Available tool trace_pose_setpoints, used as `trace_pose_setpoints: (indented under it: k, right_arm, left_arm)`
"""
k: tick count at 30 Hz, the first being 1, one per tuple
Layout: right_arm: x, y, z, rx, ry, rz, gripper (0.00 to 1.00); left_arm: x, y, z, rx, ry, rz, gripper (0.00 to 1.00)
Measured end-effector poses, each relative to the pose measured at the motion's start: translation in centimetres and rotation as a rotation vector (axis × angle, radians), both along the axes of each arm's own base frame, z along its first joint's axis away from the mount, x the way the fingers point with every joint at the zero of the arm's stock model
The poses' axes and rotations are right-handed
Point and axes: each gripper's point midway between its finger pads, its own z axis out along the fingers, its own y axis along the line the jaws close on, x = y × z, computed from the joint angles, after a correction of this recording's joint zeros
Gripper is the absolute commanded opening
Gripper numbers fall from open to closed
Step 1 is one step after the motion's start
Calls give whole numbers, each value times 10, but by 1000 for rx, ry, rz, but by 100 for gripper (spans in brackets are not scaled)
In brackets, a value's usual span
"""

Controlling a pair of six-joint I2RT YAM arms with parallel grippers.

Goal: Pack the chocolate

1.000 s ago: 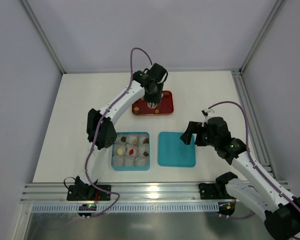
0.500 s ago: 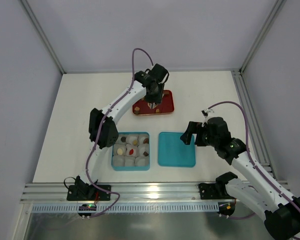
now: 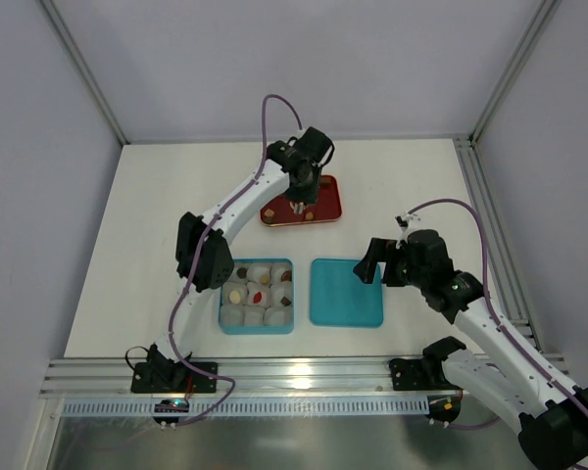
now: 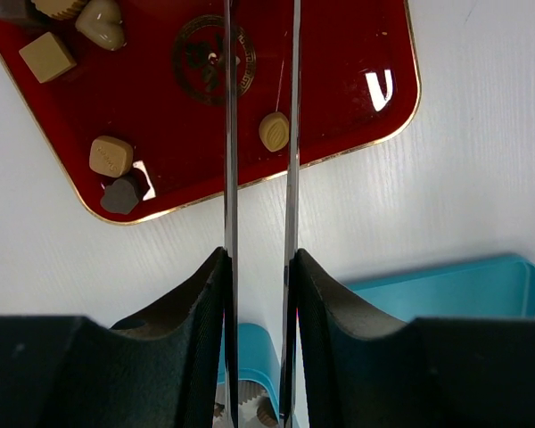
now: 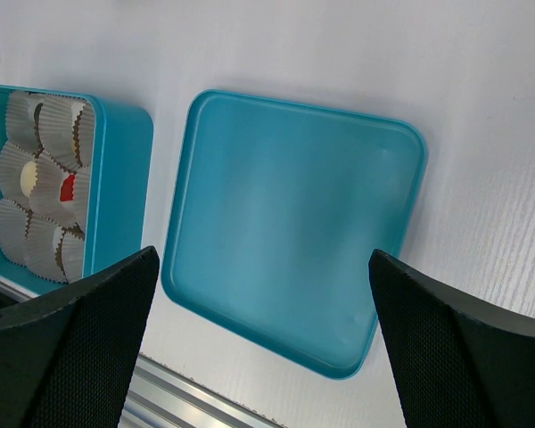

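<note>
Your left claw point(image 3: 296, 204) hangs over the red tray point(image 4: 357, 98) at the far side of the bench point(image 4: 481, 178). Its two thin blades stand a narrow gap apart and pinch nothing. In the left wrist view a tan oval chocolate point(image 4: 274, 131) lies on the tray between the blades. It sits right up against the right-hand one, with bare red showing between it and the left-hand one. More loose pieces lie to the left of the blades: a tan rounded square point(image 4: 111, 155) with a dark heart point(image 4: 122, 193) just beside it near the tray's edge. Further along toward the blade tips are a tan cube point(image 4: 47, 56) and a cream heart point(image 4: 101, 21).

Your right claw point(image 5: 263, 259) is spread wide and holds nothing. It hovers over the teal lid point(image 5: 294, 223), which lies flat on the bench beneath its fingers. Beyond its left finger sits the teal box point(image 5: 116, 178), filled with white paper cups point(image 5: 49, 134). A red piece point(image 5: 68, 187) and a cream piece point(image 5: 24, 181) show in two of the cups, and the top view shows a few dark and tan ones there too. Box and lid lie side by side, not touching.
</note>
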Motion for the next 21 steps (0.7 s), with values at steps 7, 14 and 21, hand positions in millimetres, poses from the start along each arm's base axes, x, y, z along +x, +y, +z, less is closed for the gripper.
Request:
trace_pose_setpoints:
  k: [7,14,21]
  right_arm:
    - [0,0,0,0,0,0,100]
    - [0,0,1,1,-2,0,100]
    - [0,0,1,2,-2,0,100]
  left_arm:
    - [1,2,0,10,-5,7,33]
    - [-2,6,-4,26,4,9,32]
    - [-11,14,-1,41,19,4,31]
